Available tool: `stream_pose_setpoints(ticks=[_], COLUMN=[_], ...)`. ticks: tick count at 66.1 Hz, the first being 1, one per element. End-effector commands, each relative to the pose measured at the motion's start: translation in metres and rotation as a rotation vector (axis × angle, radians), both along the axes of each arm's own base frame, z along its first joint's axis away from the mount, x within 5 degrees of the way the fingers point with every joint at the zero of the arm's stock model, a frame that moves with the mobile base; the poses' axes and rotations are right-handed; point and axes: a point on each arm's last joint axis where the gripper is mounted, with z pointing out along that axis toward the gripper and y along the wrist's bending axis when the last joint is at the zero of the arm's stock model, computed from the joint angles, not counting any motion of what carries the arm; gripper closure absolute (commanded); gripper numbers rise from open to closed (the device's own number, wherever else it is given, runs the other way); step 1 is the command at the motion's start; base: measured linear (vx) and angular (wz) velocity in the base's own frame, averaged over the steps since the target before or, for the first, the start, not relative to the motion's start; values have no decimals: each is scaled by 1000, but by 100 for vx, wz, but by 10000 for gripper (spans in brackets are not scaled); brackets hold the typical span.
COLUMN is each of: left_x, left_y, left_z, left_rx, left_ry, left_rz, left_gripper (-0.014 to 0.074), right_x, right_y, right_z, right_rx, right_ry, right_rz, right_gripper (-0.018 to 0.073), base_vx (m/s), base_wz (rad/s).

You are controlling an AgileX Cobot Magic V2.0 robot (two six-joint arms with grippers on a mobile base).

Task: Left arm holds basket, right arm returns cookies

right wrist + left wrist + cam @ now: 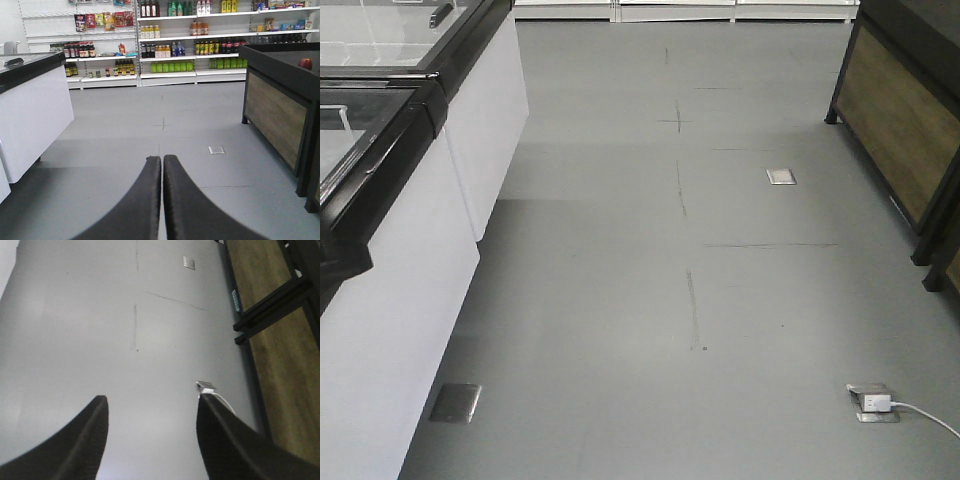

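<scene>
The basket and the cookies are out of view in every frame. In the left wrist view my left gripper [152, 400] is open, its two black fingers spread wide over bare grey floor with nothing between them. In the right wrist view my right gripper [162, 159] is shut, its two black fingers pressed together and empty, pointing down the aisle toward the far shelves. Only the tip of my left gripper shows in the front view.
A white chest freezer with black-framed glass lids [390, 150] lines the left side of the aisle. A dark wood-panelled counter [900, 120] stands on the right. Metal floor sockets [780, 176] sit in the grey floor, one with a white plug and cable [876, 402]. Stocked shelves [175, 40] close the far end.
</scene>
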Motion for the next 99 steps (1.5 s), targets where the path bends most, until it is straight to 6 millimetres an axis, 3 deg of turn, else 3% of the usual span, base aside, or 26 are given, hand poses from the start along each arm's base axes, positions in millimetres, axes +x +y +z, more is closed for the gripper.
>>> stream_pose_setpoints(ticks=[1,10,18,31,40,57,78,99], left_x=[12,26,33,19,7,-6,-6,12], left_y=[-3,6,28,92,122,152,196,233], left_z=[25,34,35,40,45,72,54,64], left_rx=[-105,-215,-322,-389,-433,-662,-790,-710], left_ry=[-101,-117,-117,-175,-215,-516,-512,-494], left_rz=[18,32,63,305,488,624,657,650], left_gripper=[210,210,210,210,210,208,131,124], right_x=[-1,-1,-1,-1,-1,-1,-1,-1], right_y=[0,0,0,0,0,0,0,0], right_z=[7,7,7,7,7,7,7,7], right_rx=[-13,-13,-13,-13,-13,-13,-13,-13], right_ry=[-90,-90,-90,-91,-91,-91,-91,-91], right_rz=[-3,-3,-2,-2,-2,-2,-2,-2], right_gripper=[567,567,567,567,567,567,567,567], base_vx=[0,0,0,0,0,0,0,0], base_wz=[0,0,0,0,0,0,0,0])
